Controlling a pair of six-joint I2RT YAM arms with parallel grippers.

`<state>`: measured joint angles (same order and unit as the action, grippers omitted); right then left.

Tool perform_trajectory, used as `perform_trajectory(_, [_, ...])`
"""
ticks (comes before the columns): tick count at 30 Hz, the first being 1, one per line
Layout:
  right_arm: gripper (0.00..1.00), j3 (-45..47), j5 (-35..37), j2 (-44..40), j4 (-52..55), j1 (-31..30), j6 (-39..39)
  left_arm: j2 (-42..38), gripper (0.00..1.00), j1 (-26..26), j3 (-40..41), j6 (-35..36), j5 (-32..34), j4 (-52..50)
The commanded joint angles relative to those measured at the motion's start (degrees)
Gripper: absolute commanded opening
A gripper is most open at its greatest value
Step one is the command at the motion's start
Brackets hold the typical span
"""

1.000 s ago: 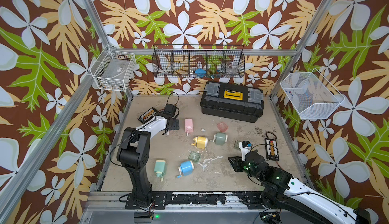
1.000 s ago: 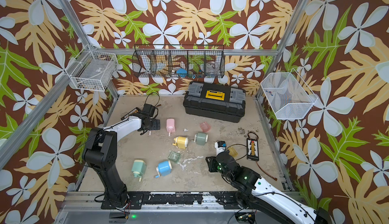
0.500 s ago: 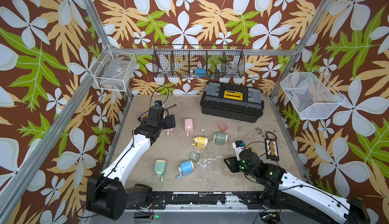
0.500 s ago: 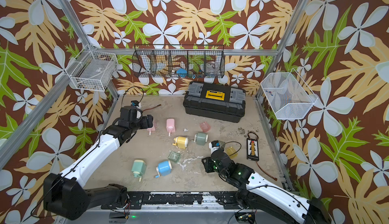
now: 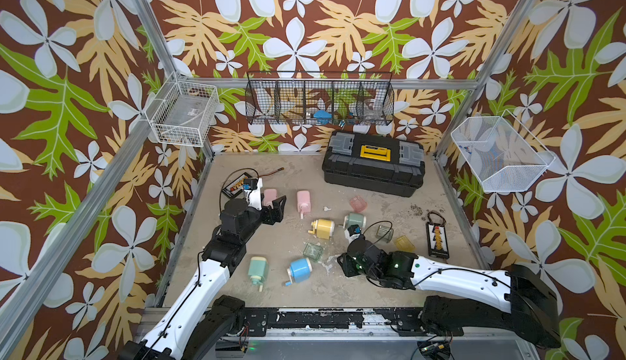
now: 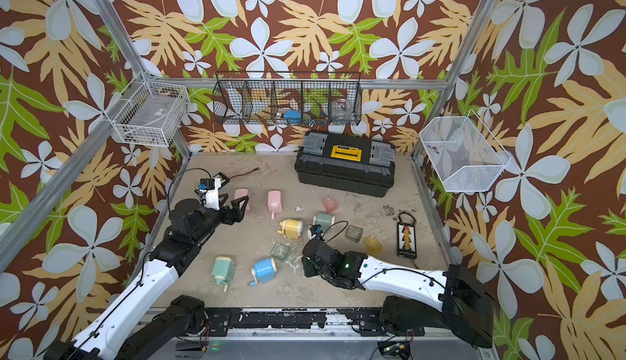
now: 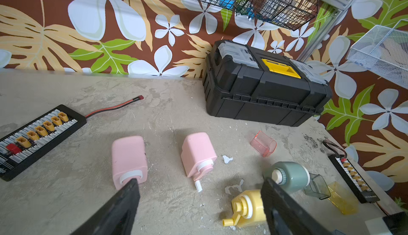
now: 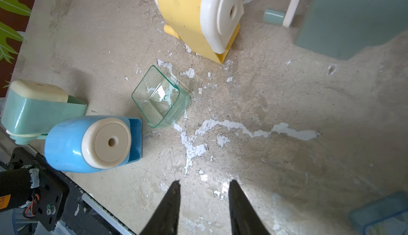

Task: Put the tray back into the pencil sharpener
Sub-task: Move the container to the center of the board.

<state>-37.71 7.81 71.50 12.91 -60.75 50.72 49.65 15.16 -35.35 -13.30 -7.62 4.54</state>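
Nearest the front rail: mint sharpener (image 5: 258, 268) and blue sharpener (image 5: 299, 268) lie side by side on the tabletop (image 5: 305, 294). R gripper (image 8: 204, 185) sits low over a bare patch just to their right, jaws parted a little w/ nothing betw. them, so released. Clear green tray (image 8: 161, 97) lies loose on the tabletop, just beside the blue sharpener's open slot, betw. it and the yellow sharpener (image 8: 198, 17); can't tell if tray and blue body touch. Bluish tray (image 8: 379, 211) shows at the edge of the R wrist view, cut off. Mid-table: yellow sharpener on its side, sage sharpener (image 5: 355, 221) just beside it. To their right, grey-green tray (image 5: 384, 233) and yellow tray (image 5: 403, 244) lie next to each other, near a connector board (image 5: 437, 240). Farther back, L side: L gripper (image 7: 199, 183) w/ jaws wide, gripping nothing. One fingertip lines up w/ the white end of the pink sharpener (image 7: 129, 161); contact can't tell. 2nd pink sharpener (image 7: 198, 154) is beside it, and the pink tray (image 7: 262, 143) lies loose, apart to the right. 2nd connector board (image 7: 37, 134) is by the L wall. Toolbox (image 5: 372, 168), lid shut, is at the back wall.
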Motion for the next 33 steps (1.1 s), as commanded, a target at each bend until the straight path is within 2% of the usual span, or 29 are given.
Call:
perform_trajectory(1, [0.41, -1.65, 2.54, 2.57, -0.7, -0.02, 3.09, -0.88, 0.87, -0.05, 0.97, -0.18, -0.47, 4.07])
perform_trajectory(5, [0.43, -3.16, 3.17, 5.41, -1.48, -0.16, 5.72, -2.32, 0.87, -0.1, 1.94, -0.76, -1.1, 5.52])
perform_trajectory(9, [0.47, -4.1, 4.55, 7.49, -2.42, -0.32, 8.64, -4.54, 0.85, -0.13, 3.13, -1.79, 3.35, 5.98])
perform_trajectory(16, [0.51, -7.53, 5.51, 12.92, -4.95, -1.25, 13.42, -7.55, 0.85, -0.11, 4.59, -2.14, 3.57, 7.51])
perform_trajectory(33, [0.46, -16.29, 4.5, 26.84, -5.44, -1.56, 16.19, -9.47, 0.85, -0.12, 5.03, -1.78, 3.99, 7.31])
